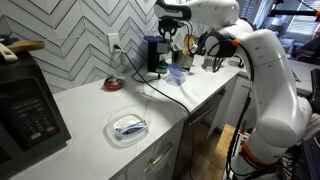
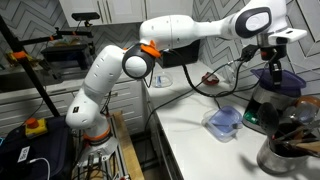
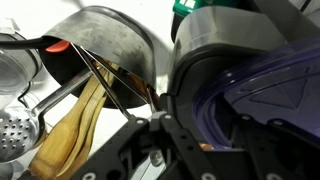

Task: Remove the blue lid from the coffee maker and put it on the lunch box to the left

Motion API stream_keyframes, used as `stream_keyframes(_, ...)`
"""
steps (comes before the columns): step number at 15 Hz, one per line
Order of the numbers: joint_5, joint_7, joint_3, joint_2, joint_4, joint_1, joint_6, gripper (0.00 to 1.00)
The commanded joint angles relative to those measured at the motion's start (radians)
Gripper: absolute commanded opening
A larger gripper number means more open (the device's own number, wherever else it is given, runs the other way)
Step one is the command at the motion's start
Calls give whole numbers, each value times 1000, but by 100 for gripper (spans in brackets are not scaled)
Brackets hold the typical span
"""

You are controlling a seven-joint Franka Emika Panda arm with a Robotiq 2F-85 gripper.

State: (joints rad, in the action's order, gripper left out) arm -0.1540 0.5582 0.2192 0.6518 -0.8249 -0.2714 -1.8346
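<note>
The translucent blue-violet lid (image 2: pixel 277 79) lies on top of the black coffee maker (image 2: pixel 265 112) at the back of the counter. In the wrist view the lid (image 3: pixel 245 95) fills the right side over the dark machine (image 3: pixel 215 35). My gripper (image 2: pixel 272 60) is tilted at its edge, and its fingers (image 3: pixel 205 122) are partly open with the lid's near edge between them. It also shows in an exterior view (image 1: pixel 172 40) over the coffee maker (image 1: pixel 154 52). The clear lunch box (image 1: pixel 128 127) with blue-and-white contents sits on the white counter and shows in both exterior views (image 2: pixel 223 121).
A metal pot of wooden and metal utensils (image 3: pixel 95 60) (image 2: pixel 290 150) stands right beside the coffee maker. A small red dish (image 1: pixel 113 85) sits by the wall. A black power cord (image 1: pixel 165 88) crosses the counter. A large black keypad appliance (image 1: pixel 28 105) stands at the far end.
</note>
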Motion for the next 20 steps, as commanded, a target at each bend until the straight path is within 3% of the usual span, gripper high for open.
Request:
stream_keyframes(1, -20, -8, 11, 20, 27, 0, 46, 21)
stream_keyframes(4, -7, 29, 17, 9, 15, -10, 47, 0)
stream_keyframes(10, 30, 110, 30, -70, -21, -39, 24, 3)
stream_keyframes(16, 150, -136, -26, -332, -157, -79, -18, 2)
stream_keyframes(20, 235, -230, -71, -492, -329, -38, 8, 2)
